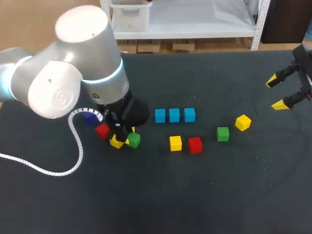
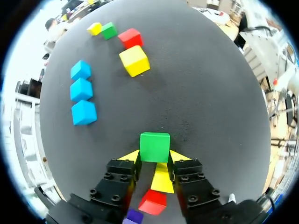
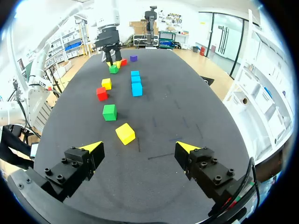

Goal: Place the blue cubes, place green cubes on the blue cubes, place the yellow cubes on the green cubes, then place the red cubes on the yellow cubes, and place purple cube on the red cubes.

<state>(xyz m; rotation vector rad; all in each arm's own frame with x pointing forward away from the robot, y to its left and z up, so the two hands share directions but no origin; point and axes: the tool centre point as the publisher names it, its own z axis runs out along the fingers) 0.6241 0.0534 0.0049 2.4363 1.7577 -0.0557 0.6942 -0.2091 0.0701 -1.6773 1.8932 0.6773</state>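
My left gripper (image 2: 154,157) is low over the table, its yellow fingertips pressed against both sides of a green cube (image 2: 154,146) (image 1: 134,140). Behind that cube, under the gripper, lie a yellow cube (image 2: 162,179), a red cube (image 2: 153,201) and a purple cube (image 2: 134,216). Three blue cubes (image 1: 174,115) form a row at mid-table. Near them rest a yellow cube (image 1: 175,143), a red cube (image 1: 195,145), a green cube (image 1: 223,133) and another yellow cube (image 1: 243,122). My right gripper (image 1: 282,92) hangs open at the far right, holding nothing.
The left arm's big grey body (image 1: 73,68) covers the table's left rear, and its white cable (image 1: 73,146) trails over the mat. The dark mat (image 1: 204,195) ends at the back edge near the shelving.
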